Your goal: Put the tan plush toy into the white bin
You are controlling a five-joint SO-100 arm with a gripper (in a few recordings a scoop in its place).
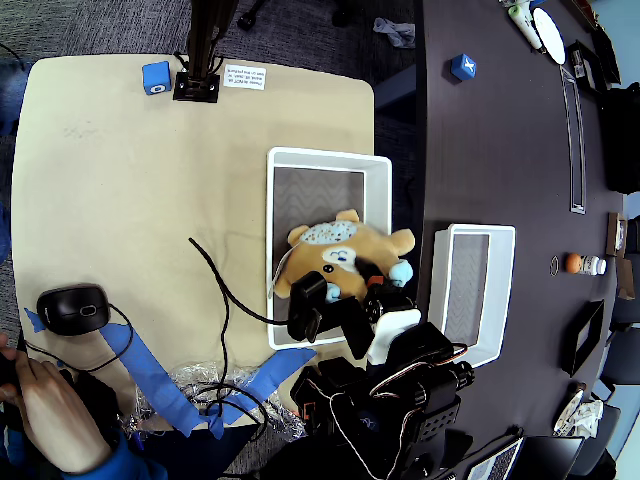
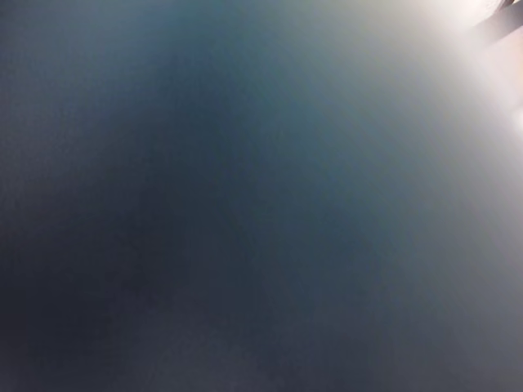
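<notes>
Seen from overhead, and moving from left to right, a person's hand (image 1: 45, 400) rests at the lower left edge of the tan bench (image 1: 110, 200), just below a black computer mouse (image 1: 72, 308). Strips of blue tape (image 1: 150, 375) hold down crinkled foil nearby, with black cables lying loose on top. Further right, the white bin (image 1: 325, 160) sits on the bench's right part, its wide rim open upward. The tan plush toy (image 1: 345, 250) lies inside it, in the lower half, on the grey patterned bottom. The robot arm reaches up from the bottom edge, bent over the bin's near rim, with its fingers (image 1: 340, 300) at the toy's lower side. Whether they clench the toy or have released it cannot be told. A smaller white bin (image 1: 475, 290) stands on the dark table to the right. The wrist view is a blur of grey.
</notes>
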